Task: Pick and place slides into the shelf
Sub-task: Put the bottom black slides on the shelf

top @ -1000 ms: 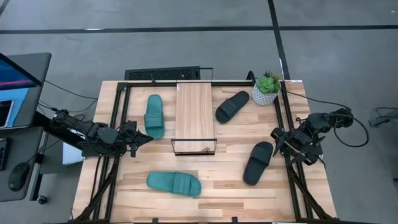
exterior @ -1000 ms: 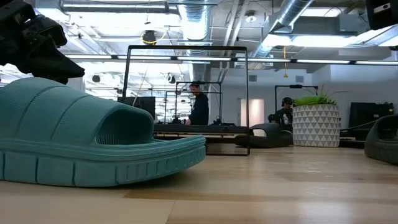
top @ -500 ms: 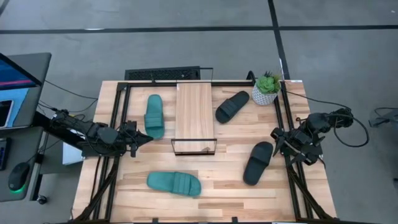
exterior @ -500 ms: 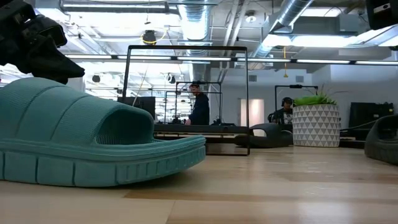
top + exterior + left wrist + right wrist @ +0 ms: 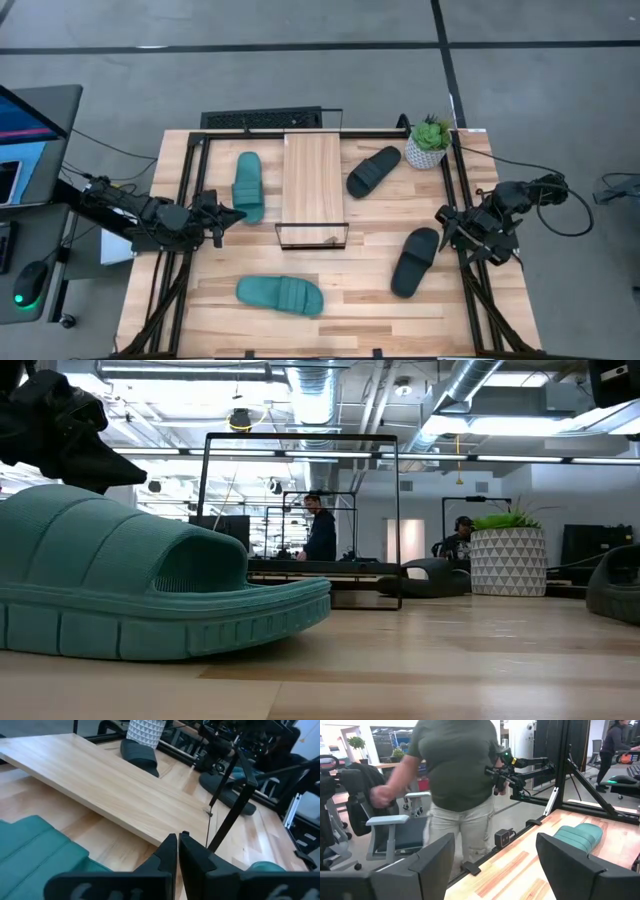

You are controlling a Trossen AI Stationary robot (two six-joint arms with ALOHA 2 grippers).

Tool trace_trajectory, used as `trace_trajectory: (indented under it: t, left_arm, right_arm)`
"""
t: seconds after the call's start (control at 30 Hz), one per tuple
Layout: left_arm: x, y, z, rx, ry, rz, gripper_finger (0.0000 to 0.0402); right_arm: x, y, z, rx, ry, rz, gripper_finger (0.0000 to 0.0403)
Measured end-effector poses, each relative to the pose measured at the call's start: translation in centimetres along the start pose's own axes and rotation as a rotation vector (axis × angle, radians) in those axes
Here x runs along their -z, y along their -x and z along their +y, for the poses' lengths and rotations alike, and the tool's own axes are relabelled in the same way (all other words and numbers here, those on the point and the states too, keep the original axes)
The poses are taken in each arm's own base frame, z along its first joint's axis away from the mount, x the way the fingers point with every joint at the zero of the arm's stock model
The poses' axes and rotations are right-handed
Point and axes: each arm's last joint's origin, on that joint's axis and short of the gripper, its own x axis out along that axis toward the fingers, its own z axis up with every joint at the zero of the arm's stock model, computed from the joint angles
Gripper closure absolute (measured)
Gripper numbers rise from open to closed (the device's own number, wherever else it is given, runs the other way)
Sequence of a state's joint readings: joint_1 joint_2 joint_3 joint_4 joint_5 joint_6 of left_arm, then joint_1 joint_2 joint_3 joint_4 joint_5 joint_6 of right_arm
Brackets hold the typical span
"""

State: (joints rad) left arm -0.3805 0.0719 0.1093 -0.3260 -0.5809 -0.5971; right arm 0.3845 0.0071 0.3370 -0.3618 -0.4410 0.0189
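Note:
The shelf stands mid-table, its light plank on a black wire frame. One teal slide lies left of it, a second teal slide near the front edge. A black slide lies right of the shelf, another black slide farther toward the near right. My left gripper is shut and hovers just left of the far teal slide, touching nothing, pointing at the shelf plank. My right gripper waits open at the table's right rail, beside the black slide.
A potted plant stands at the far right corner. Black frame rails run along the table's left and right sides. A person stands beyond the table's near edge. Bare wood lies between the two near slides.
My left gripper has moved a little toward the table's far edge and toward the far teal slide, staying shut. The slides and the shelf have not moved.

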Motion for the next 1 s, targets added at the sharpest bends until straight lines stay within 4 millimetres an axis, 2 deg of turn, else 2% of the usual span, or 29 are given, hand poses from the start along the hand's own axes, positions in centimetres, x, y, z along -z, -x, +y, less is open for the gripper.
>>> trace_trajectory:
  t: [0.27,0.4,0.57,0.87,1.0]
  left_arm:
    - [-0.1,0.0,0.0,-0.020,0.028,-0.018,0.0395]
    - [-0.4,0.0,0.3,-0.113,0.029,-0.101,0.0395]
    - [-1.5,0.2,0.0,-0.180,0.111,-0.266,0.0395]
    - [-2.4,0.4,-0.4,-0.149,0.201,-0.340,0.0395]
    - [-2.6,0.4,-0.5,-0.135,0.223,-0.356,0.0395]
  right_arm:
    - [0.0,0.0,0.0,0.000,0.000,-0.001,0.0131]
    - [0.0,0.0,0.0,0.000,0.000,0.000,0.0131]
    - [0.0,0.0,0.0,0.000,0.000,0.000,0.0131]
    - [0.0,0.0,0.0,0.007,0.010,-0.001,0.0131]
    - [-0.1,0.1,-0.6,0.206,0.089,-0.005,0.0131]
